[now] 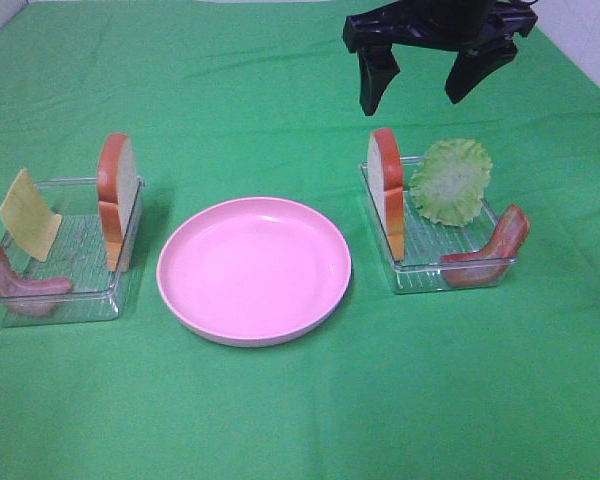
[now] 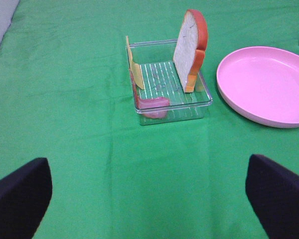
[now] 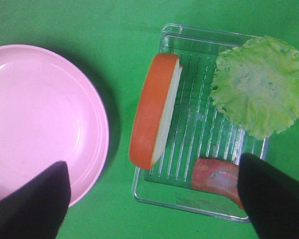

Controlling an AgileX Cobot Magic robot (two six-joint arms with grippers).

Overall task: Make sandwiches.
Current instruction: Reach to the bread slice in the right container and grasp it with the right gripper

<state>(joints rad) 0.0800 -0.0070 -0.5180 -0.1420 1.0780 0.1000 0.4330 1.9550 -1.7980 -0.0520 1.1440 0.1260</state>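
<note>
High view: no sandwich is built yet. The pink plate (image 1: 172,292) lies bare between two clear trays. The right gripper (image 1: 415,100), jaws apart, hangs over the right tray's upright bread slice (image 1: 385,195). Left wrist view: the left gripper (image 2: 147,204), jaws wide, faces the left tray (image 2: 175,112) across open green surface. Right wrist view: the bread looks light, stiff and probably slick. Pinch its flat faces, clear of the tray wall and lettuce (image 3: 259,89).

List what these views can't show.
- Left gripper: absent from exterior high view; left wrist view's edge cuts its black fingers.
- Right gripper: upper body cut by exterior high view's top edge.
- Reddish-brown toy bacon strip in the right clear plastic tray: right wrist view, end hidden behind a black finger.
</note>
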